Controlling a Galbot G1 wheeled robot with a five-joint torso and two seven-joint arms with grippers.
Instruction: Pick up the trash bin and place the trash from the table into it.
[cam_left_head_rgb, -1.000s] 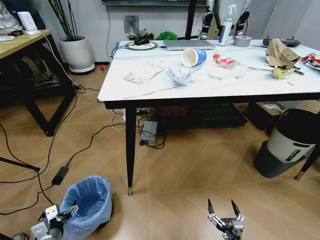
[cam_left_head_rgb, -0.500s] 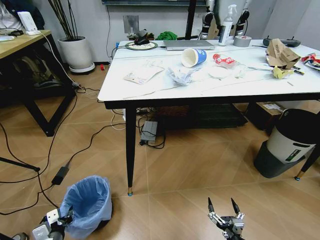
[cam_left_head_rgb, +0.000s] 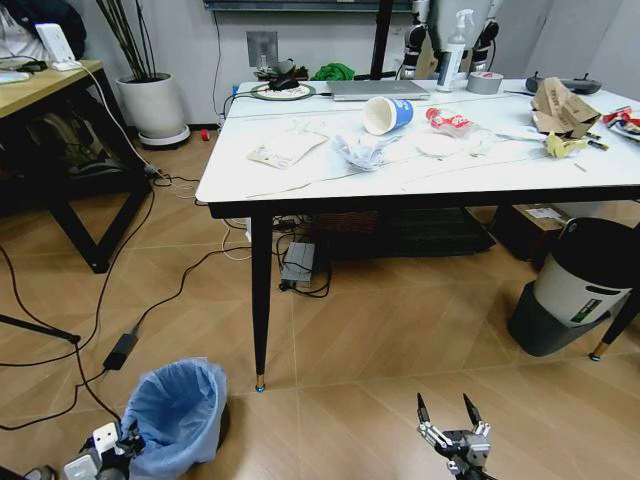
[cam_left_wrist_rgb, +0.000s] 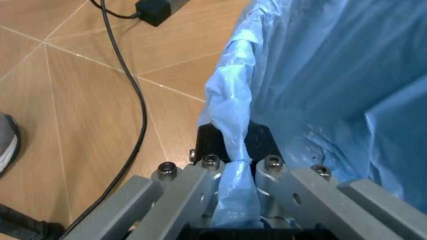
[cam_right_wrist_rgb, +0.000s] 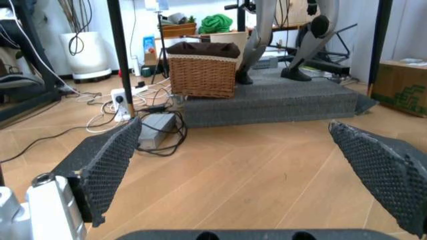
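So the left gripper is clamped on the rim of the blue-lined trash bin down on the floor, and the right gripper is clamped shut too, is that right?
Not quite. The left gripper is indeed clamped on the bagged rim of the trash bin on the floor, but the right gripper is open, not shut. The right wrist view shows its two fingers spread wide apart with nothing between them, low above the floor.
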